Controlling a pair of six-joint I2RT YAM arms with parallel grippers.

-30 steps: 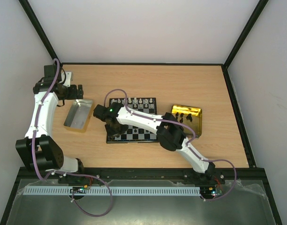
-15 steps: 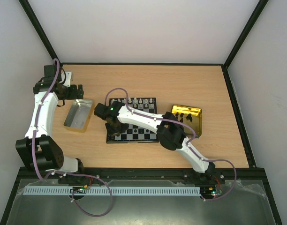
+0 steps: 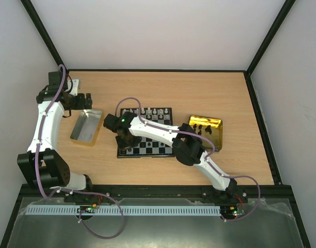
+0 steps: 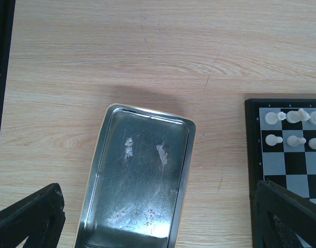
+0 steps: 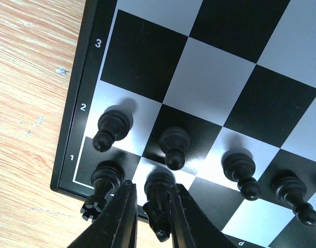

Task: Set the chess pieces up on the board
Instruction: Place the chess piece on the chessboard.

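**Top view.** One board (image 3: 157,148) lies mid-desk between two trays. One silver tray (image 3: 87,127) sits toward the desk's left edge, and one gold tray (image 3: 216,124) sits just beside the board's right edge. White pieces (image 3: 150,112) line the board's far edge. Loose black pieces (image 3: 201,126) lie in the gold tray. Both groups are too small to count here. Of the two arms, the left gripper (image 3: 81,101) hangs over the silver tray's far end. The right gripper (image 3: 125,142) is at the board's near-left corner.

**Left wrist view.** The silver tray's scuffed floor fills the centre. The two fingers (image 4: 31,219) of the left gripper stand wide apart at the lower corners of the view and touch nothing. Six white pieces show at the board's corner, three on the outer rank and three on the next.

**Right wrist view.** Six black pieces (image 5: 173,147) stand at the board corner marked 1. Four pawns are on the second rank and two pieces on the first. One of these, a rook (image 5: 101,188), is on the corner square. The other, the gripped piece (image 5: 159,206), is on the square beside it. The right gripper's fingers (image 5: 122,222) stand narrow, closed about it.

**Change.** Compared with a second ago, the right arm's elbow and wrist have shifted only slightly. The left arm, both trays and the white rows are unchanged.
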